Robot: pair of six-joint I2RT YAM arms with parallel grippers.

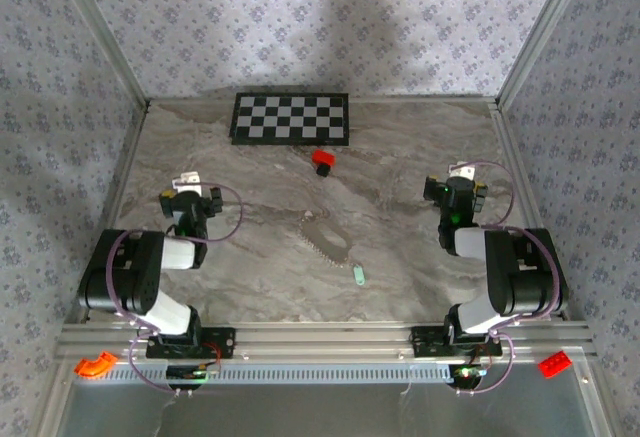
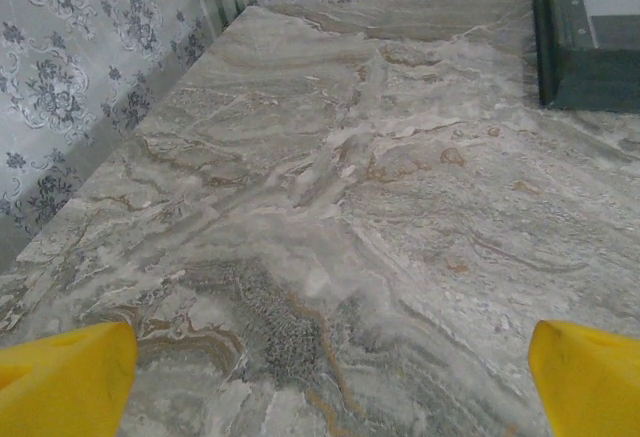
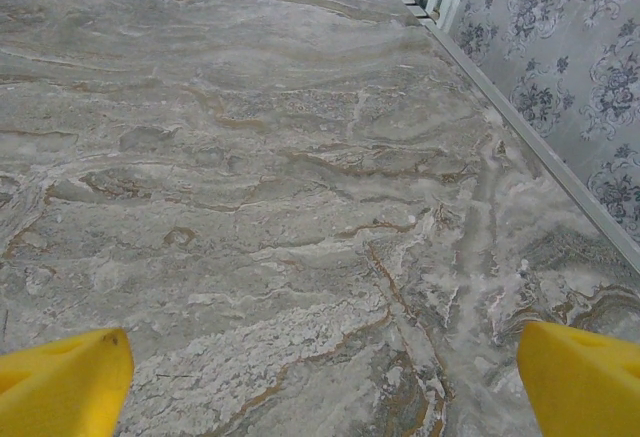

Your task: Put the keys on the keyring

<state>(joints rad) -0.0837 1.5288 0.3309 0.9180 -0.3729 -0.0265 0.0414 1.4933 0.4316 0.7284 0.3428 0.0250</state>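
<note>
Top external view shows the left gripper (image 1: 192, 193) parked over bare marble on the left side of the table (image 1: 420, 147), holding nothing. In the left wrist view its yellow fingers (image 2: 65, 377) sit at the 2 bottom corners with a wide stretch of stone between them, so they are spread apart. Further right, a checkerboard (image 1: 291, 118) lies at the far edge, with a red block (image 1: 322, 161) just in front of it. Nearer the middle lies the keyring (image 1: 325, 241), a jagged silvery loop flat on the stone. Just beside its near end, but apart from it, is the 1 key (image 1: 359, 275) with its pale green head. On the right, the right gripper (image 1: 460, 187) hangs well away from both, its fingers (image 3: 60, 382) equally splayed and empty. The task looks unstarted: the step in hand is the first reach. The next move probably calls for 1 arm to pin or lift the loop while the other pinches the thin, flat key off the table, which needs a low, careful grasp.
</note>
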